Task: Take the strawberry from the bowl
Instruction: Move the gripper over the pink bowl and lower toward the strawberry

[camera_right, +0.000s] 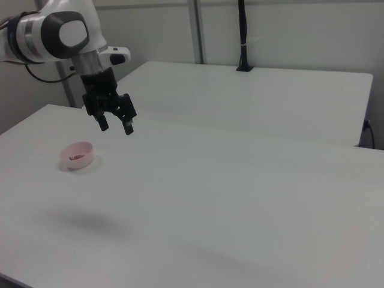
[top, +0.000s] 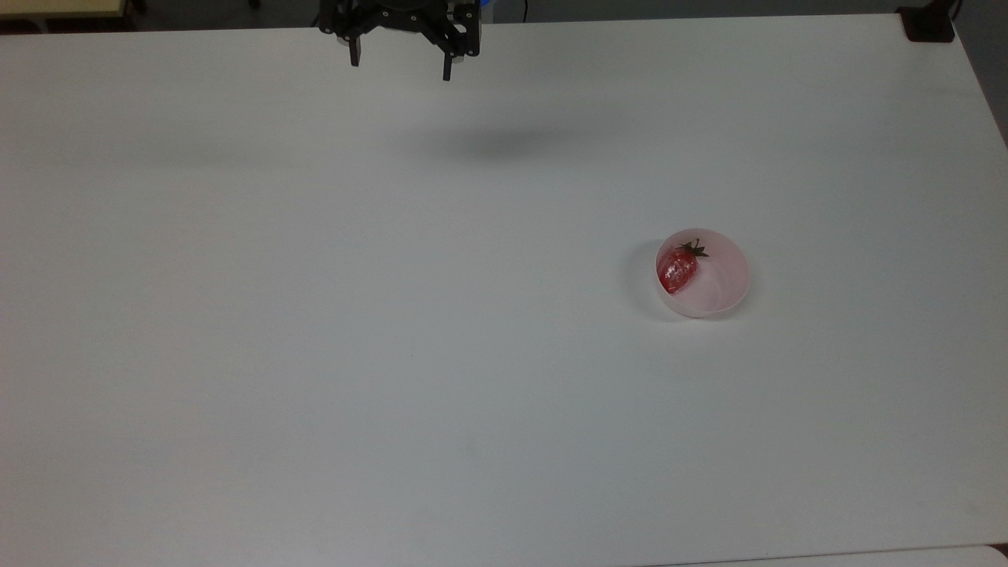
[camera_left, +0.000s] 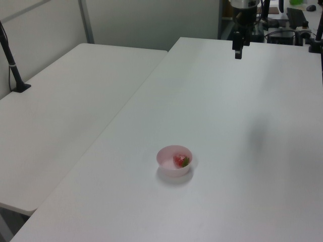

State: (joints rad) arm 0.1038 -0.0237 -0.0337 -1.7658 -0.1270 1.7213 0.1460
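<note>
A glossy red strawberry [top: 677,269] with a dark green cap lies inside a small pale pink bowl [top: 728,293], against the wall on the top view's left. The bowl [camera_left: 166,164] stands on the white table, and the strawberry [camera_left: 180,161] shows red inside it in the left view. In the right view the bowl [camera_right: 78,154] is a small pink shape at the left. My gripper [top: 400,67] hangs high above the table at the top view's upper edge, far from the bowl, open with nothing between its fingers. The gripper [camera_right: 115,126] also shows spread in the right view.
The white table [top: 315,315] spreads wide around the bowl. A second white table [camera_left: 65,116] adjoins it on the left view's left. A black post base [top: 929,27] sits at the top view's upper right corner. Cluttered equipment [camera_left: 298,20] stands beyond the far edge.
</note>
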